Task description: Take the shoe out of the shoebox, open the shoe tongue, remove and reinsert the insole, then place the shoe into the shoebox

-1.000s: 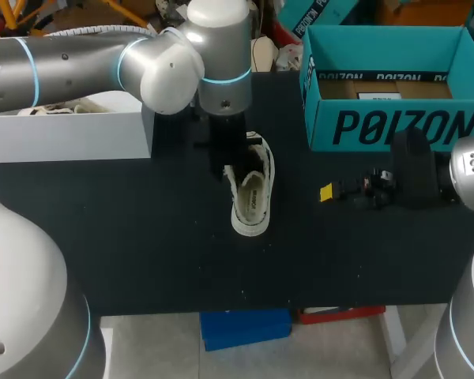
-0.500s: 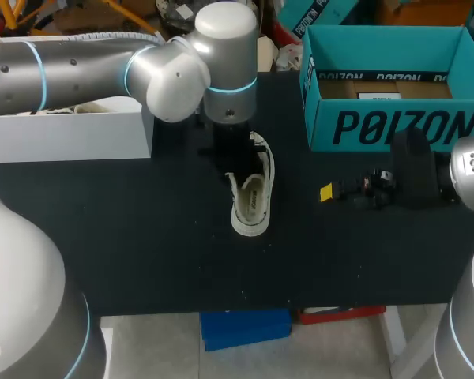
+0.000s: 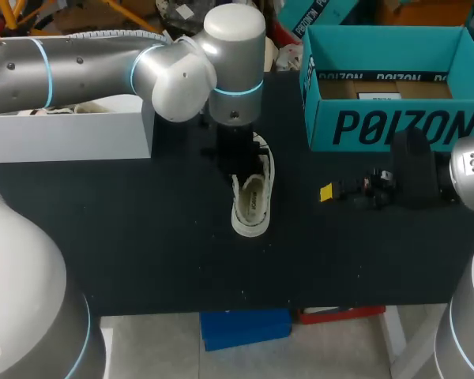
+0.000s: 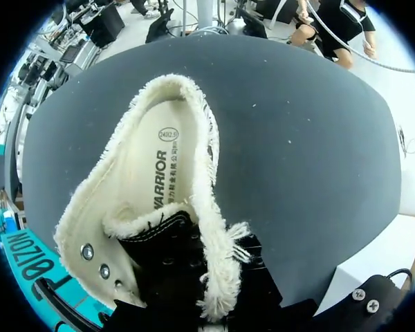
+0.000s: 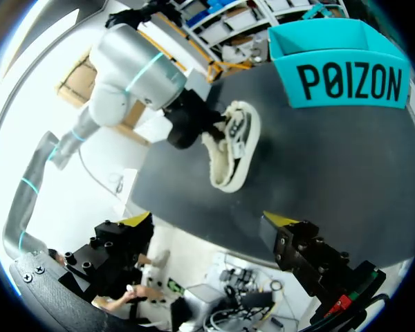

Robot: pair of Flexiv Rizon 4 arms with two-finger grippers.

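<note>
Centrally, left end effector (image 3: 238,164) at shoe (image 3: 251,204); shoebox (image 3: 395,126) well apart.

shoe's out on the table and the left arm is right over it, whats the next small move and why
Probably the left gripper should draw the black tongue of the cream canvas shoe away from the heel, widening the opening. The pale printed insole lies flat inside with the tongue covering its front part, so it looks hard to lift out yet.

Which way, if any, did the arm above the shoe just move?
Yes: the left arm shifted slightly toward the teal shoebox; the shoe stayed put.
</note>
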